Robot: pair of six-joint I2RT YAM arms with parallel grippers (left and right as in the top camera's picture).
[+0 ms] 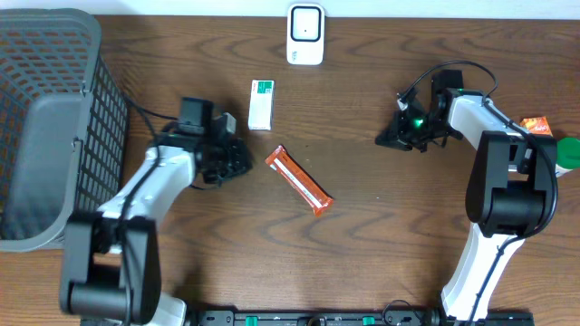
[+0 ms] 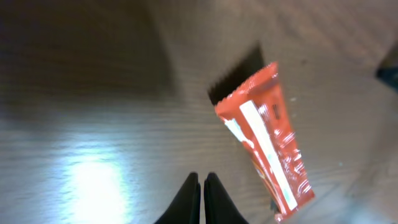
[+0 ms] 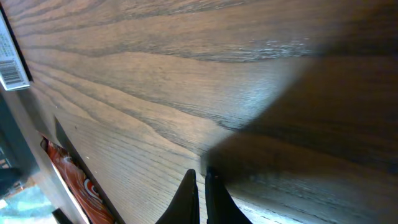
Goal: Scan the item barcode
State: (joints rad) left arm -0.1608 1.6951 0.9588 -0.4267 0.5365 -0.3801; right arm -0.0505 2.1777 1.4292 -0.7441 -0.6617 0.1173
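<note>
Left pincer [image 2: 201, 180]: fingers together, nothing between them, tips over bare desk [image 1: 362, 263]. Bar [image 1: 299, 180] lies flat and diagonal mid-desk, just right of that pincer, with a gap between them, so not touching. The bar's white-strip side is up; I can't make out a barcode on it from here.

Right pincer [image 3: 199, 177]: also together and empty, low over the desk, well apart from the bar. I read that as parked, leaving the left arm room to work.

Scanner [image 1: 305, 34] stands at the far edge with its face toward the arms. Box [image 1: 261, 103] lies flat behind the bar, left of the scanner, and what looks like its barcode label shows at the edge of the right wrist view.

My take: the bar is the item, being nearest the left pincer, and pickup is not yet done. Closed tips can't grab it. I'd want them apart and straddling the bar's narrow width, then lift it toward the scanner with the code side facing it. Risk: the slick wrapper skids or twists under the fingers.
</note>
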